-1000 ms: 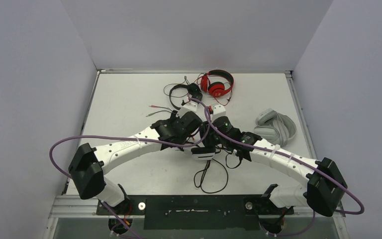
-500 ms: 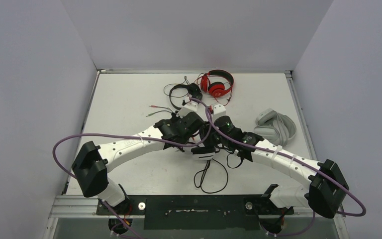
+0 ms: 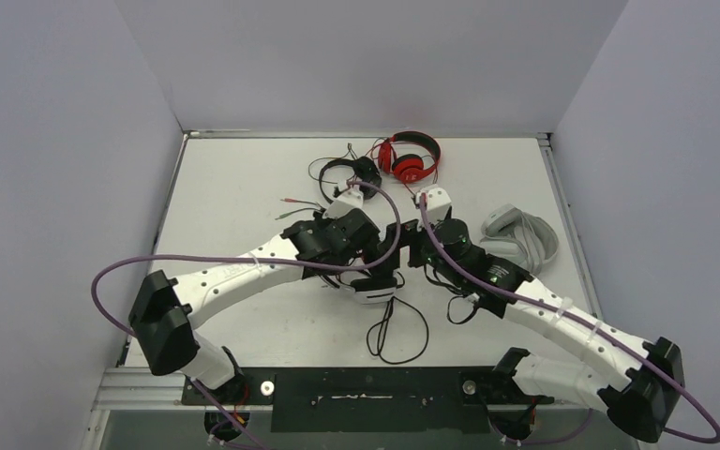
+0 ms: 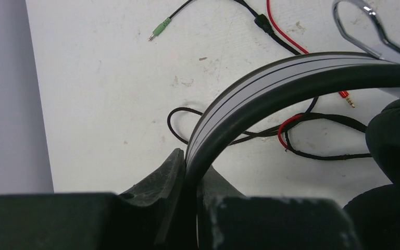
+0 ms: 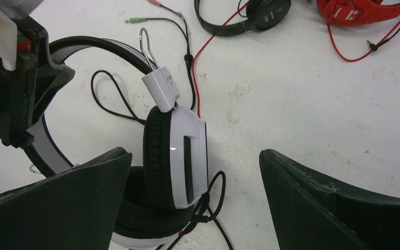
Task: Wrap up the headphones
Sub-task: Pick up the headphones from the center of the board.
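Observation:
The white-and-black headphones (image 3: 375, 287) are held up above mid-table with their ear cups (image 5: 179, 156) stacked. My left gripper (image 3: 367, 264) is shut on their black-and-grey headband (image 4: 271, 78), which runs up from between the jaws (image 4: 190, 166). My right gripper (image 5: 195, 153) is open and hovers over the ear cups, one finger on each side, touching nothing. In the top view it (image 3: 403, 240) sits just right of the left one. Their thin black cable (image 3: 398, 333) lies loose in loops towards the near edge. Red headphones (image 3: 411, 159), black headphones (image 3: 345, 173) and light grey headphones (image 3: 520, 234) lie farther off.
Loose cables with green and red jack plugs (image 3: 286, 206) lie left of the black headphones; the green plug (image 4: 159, 28) shows in the left wrist view. A red cable (image 5: 203, 52) crosses beside the ear cups. Walls close in the table on three sides.
My right gripper has opened wide and risen almost straight up from the ear cups. My left gripper has closed on the headband.

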`<control>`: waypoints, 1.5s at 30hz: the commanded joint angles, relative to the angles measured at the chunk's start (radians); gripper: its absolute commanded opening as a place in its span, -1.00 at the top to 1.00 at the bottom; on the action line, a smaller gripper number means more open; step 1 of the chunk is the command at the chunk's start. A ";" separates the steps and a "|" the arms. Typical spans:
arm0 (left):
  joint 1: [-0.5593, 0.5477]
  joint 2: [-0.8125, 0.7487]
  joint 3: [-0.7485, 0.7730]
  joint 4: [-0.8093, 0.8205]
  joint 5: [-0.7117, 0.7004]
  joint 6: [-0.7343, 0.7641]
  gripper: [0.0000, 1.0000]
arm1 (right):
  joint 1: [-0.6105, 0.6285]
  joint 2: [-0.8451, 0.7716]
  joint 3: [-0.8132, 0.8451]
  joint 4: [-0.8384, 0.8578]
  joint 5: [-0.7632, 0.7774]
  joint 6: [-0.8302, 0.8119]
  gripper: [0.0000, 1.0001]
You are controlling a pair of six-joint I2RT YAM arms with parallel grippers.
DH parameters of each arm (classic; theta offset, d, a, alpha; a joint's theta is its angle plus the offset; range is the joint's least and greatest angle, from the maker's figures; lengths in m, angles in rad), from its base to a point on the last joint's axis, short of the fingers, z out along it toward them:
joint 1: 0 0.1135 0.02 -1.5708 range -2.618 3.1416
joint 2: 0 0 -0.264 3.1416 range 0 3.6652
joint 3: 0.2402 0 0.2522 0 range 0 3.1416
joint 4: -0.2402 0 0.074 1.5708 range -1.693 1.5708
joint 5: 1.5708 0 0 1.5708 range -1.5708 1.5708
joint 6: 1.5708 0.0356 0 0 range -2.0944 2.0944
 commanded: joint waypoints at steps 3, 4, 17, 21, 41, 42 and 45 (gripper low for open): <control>0.099 -0.152 0.156 -0.075 0.116 -0.092 1.00 | -0.008 -0.173 -0.049 0.087 0.095 0.009 -0.98; 0.120 -0.181 0.168 -0.069 0.164 -0.087 1.00 | -0.007 -0.200 -0.063 0.096 0.120 0.010 -0.98; 0.324 -0.274 0.598 -0.193 0.450 -0.065 1.00 | -0.009 -0.446 -0.247 0.320 -0.083 -0.080 -1.00; 0.330 -0.230 0.746 -0.205 0.493 -0.073 1.00 | -0.009 -0.335 -0.207 0.291 -0.086 -0.076 -1.00; 0.330 -0.239 1.098 0.068 0.212 -0.105 1.00 | -0.023 0.095 -0.163 0.531 -0.044 -0.030 -0.82; 0.326 -0.259 1.087 0.089 0.163 -0.085 1.00 | -0.026 0.094 -0.171 0.515 0.009 -0.017 -0.79; 0.302 -0.314 1.040 0.149 0.033 -0.010 1.00 | -0.058 0.068 -0.195 0.445 0.189 0.033 -0.55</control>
